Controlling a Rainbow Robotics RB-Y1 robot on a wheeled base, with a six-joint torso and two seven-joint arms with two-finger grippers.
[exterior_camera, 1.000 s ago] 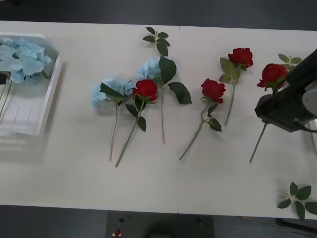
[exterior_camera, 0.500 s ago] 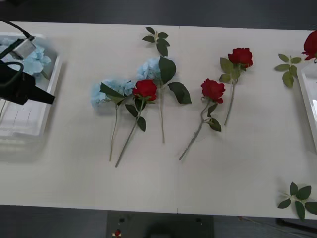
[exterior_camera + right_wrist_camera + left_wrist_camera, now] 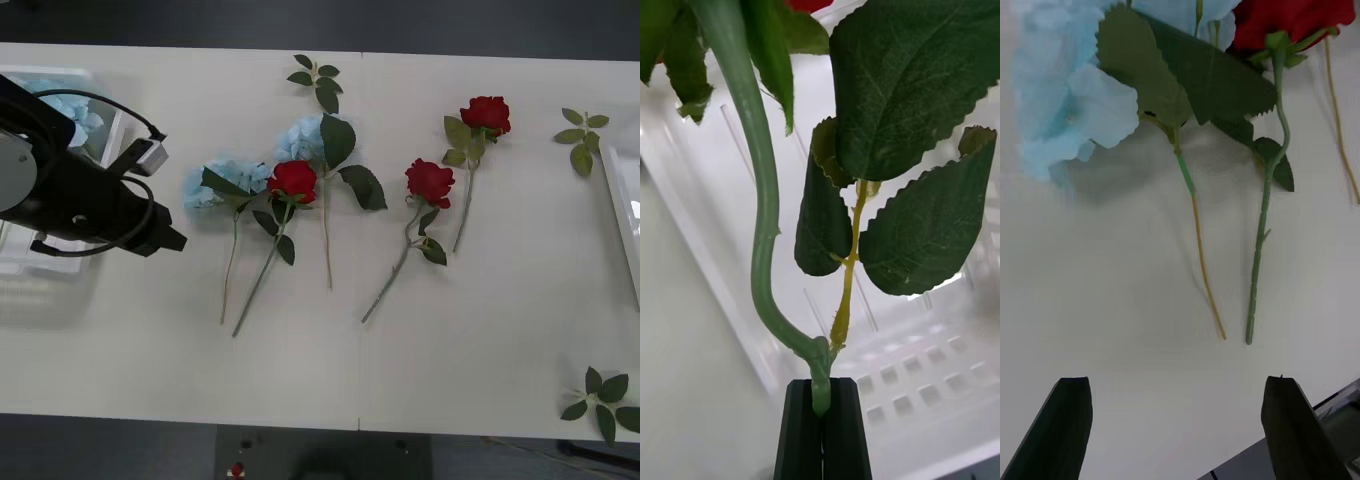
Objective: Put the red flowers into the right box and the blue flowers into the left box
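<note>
Three red flowers lie on the table: one (image 3: 293,180) overlapping the blue flowers, one (image 3: 430,182) at centre right, one (image 3: 486,114) farther back. Two blue flowers (image 3: 215,185) (image 3: 305,135) lie at centre left. More blue flowers (image 3: 72,106) rest in the left box (image 3: 50,275). My left gripper (image 3: 1180,427) is open over bare table, just short of the stem ends of a blue flower (image 3: 1067,105) and a red flower (image 3: 1292,19). My right gripper (image 3: 820,427) is shut on a red flower's stem (image 3: 764,225) above the right box (image 3: 925,360), whose edge (image 3: 625,200) shows at the far right.
Loose green leaf sprigs lie at the back centre (image 3: 318,78), back right (image 3: 580,135) and front right (image 3: 600,400). My left arm (image 3: 70,195) covers part of the left box. The table's front strip is bare except for the front right sprig.
My left arm has swung right from over the left box toward the nearest blue flower. The red bloom at the front view's right edge has gone out of it.
</note>
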